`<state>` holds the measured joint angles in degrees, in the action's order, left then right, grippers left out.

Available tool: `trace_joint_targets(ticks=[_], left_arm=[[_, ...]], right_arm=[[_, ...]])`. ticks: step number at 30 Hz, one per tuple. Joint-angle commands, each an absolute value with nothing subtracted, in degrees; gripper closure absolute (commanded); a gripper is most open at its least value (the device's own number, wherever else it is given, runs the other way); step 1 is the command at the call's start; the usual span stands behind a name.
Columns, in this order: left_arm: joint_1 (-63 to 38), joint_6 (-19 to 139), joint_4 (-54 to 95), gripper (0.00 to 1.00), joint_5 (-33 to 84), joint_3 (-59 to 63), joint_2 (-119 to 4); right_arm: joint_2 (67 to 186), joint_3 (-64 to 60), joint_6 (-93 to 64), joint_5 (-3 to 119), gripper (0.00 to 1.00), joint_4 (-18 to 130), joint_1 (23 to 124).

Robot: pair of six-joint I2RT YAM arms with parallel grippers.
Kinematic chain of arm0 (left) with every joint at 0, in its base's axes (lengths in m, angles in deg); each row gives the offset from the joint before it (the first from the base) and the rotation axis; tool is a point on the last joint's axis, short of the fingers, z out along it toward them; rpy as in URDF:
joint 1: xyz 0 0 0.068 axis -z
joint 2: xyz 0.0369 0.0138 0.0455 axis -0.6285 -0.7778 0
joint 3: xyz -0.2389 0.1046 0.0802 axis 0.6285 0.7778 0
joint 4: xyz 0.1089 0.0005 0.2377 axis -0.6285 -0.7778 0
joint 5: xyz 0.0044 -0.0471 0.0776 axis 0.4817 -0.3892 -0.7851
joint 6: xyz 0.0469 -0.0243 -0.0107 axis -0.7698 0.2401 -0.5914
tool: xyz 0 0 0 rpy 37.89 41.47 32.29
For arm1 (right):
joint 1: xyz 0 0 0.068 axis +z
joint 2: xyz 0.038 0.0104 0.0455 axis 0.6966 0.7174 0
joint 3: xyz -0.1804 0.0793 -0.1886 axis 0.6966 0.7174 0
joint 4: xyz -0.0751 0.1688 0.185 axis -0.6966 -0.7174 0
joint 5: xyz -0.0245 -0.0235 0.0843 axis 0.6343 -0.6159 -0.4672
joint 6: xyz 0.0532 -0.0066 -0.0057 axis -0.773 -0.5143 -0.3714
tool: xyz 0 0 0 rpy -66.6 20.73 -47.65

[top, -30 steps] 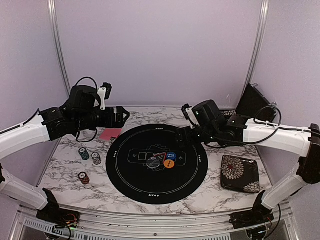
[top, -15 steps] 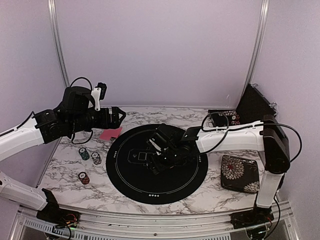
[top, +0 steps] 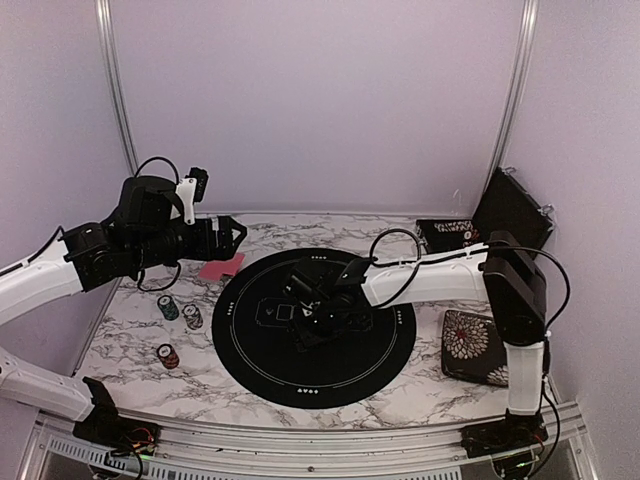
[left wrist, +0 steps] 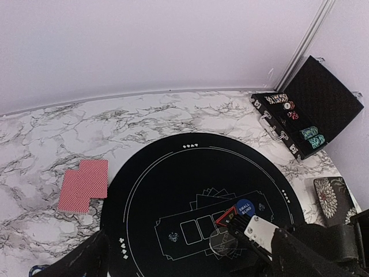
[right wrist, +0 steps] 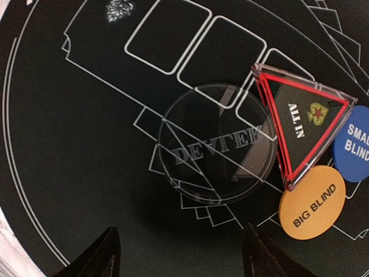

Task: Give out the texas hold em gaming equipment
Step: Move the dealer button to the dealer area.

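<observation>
We see the round black mat [top: 260,360] lying mid-table as before. The right arm [top: 440,275], a second ago folded back at the mat's far right edge, has swung in over the mat's centre. The right gripper [right wrist: 179,248] now hangs there with its jaws apart and nothing between them, narrower than they were. The left arm [top: 40,275] has drawn back slightly leftward, and the left gripper [top: 228,236] is spread wide and empty.

The pink-red-backed cards [top: 221,268] and three striped chip stacks [top: 192,317] sit unmoved left of the mat. Just beyond the right fingertips lie the clear dealer button [right wrist: 216,144], the orange BIG BLIND button [right wrist: 311,202], the blue SMALL BLIND button [right wrist: 354,144], and the ALL IN triangle [right wrist: 300,124] touching all three.
</observation>
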<state>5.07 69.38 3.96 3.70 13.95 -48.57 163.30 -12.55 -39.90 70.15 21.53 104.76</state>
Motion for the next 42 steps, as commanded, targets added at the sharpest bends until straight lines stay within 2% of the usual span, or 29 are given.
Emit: trace_joint_targets(ticks=[1,19,42], left_arm=[[4.41,68.32,3.46,0.01,3.53,14.70,-46.76],[2.99,67.59,3.46,0.01,5.12,14.35,-46.66],[1.41,67.79,3.52,0.01,6.71,13.92,-47.30]], right_arm=[[165.09,-15.02,-42.33,73.75,0.31,19.06,105.24],[174.14,-25.49,-40.43,80.62,0.35,15.94,103.69],[188.34,-47.87,-33.54,85.35,0.38,9.29,99.24]])
